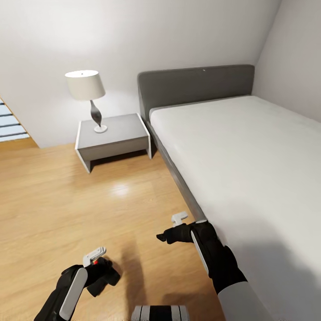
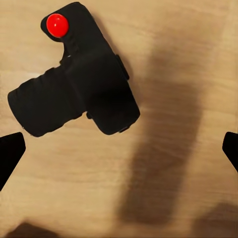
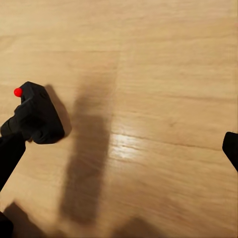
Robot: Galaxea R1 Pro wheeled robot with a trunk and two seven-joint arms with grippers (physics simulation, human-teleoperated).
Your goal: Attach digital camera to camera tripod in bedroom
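The left gripper (image 1: 99, 261) hangs above the digital camera (image 2: 74, 84), which lies on the wood floor (image 1: 53, 200) with its red spot visible; jaws spread wide, positioned for pickup. The right gripper (image 1: 171, 229) idles beside the bed (image 1: 249, 151), fingers apart and empty, probably kept clear.

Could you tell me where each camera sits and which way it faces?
Head view: on the robot's head, looking forward and down at the bed, nightstand and lamp; both arms show.
Left wrist view: above the wood floor, facing the digital camera; dark tips of its fingers show.
Right wrist view: low over the floor, with the same digital camera.
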